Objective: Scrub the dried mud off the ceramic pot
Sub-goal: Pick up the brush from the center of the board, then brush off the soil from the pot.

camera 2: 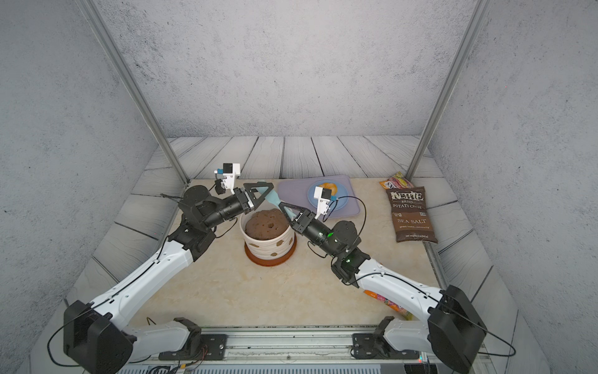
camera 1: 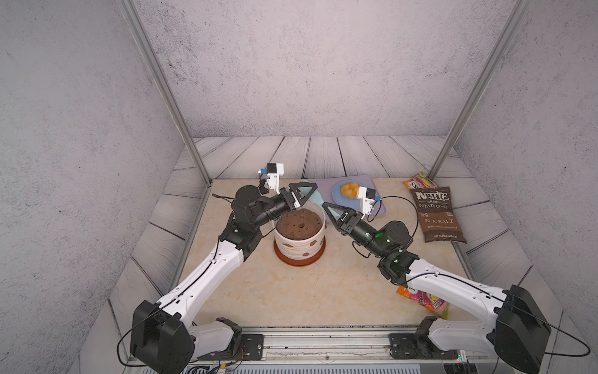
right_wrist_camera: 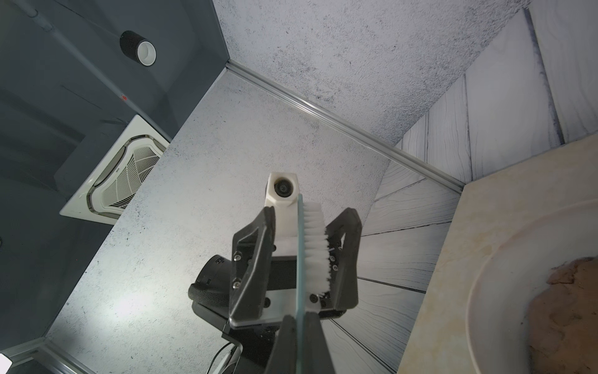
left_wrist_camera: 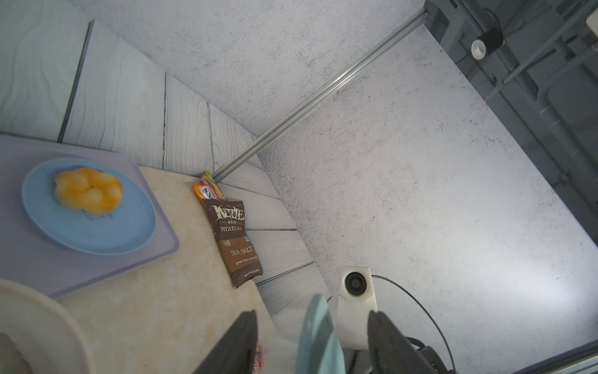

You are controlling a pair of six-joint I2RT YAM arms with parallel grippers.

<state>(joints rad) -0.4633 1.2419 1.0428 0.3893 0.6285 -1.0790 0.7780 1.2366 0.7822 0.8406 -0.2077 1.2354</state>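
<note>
The ceramic pot (camera 1: 299,247) (camera 2: 268,247) is standing upright on a rust-brown saucer (camera 1: 299,261) near the middle of the surface (camera 1: 291,298), a little toward 10 o'clock. A mound of brown soil (camera 1: 299,223) is filling it to the rim. The dried mud (camera 1: 313,243) (camera 2: 280,242) is showing as several small dark blobs stuck to the pot's wall on the side facing 6 o'clock.

Both arms are reaching in over the far side of the pot, and a teal brush (camera 1: 318,199) (camera 2: 275,199) is spanning the gap between them. The right hand (camera 1: 326,206) (right_wrist_camera: 300,319), at about 2 o'clock from the pot, is clamping the brush's thin handle tightly between its fingers. The left hand (camera 1: 312,187) (left_wrist_camera: 311,312), at about 12 o'clock from the pot, is standing with its fingers spread on either side of the brush head. In the left wrist view there is a gap on each side of the brush (left_wrist_camera: 318,340). In the right wrist view the white bristles (right_wrist_camera: 315,246) are pointing at one of the left fingers, just beside it.

At 1 o'clock a lilac tray (left_wrist_camera: 32,259) is carrying a blue plate (left_wrist_camera: 97,233) with a golden bread roll (left_wrist_camera: 88,190). A brown bag of chips (camera 1: 438,213) is lying at the 2 o'clock edge.
</note>
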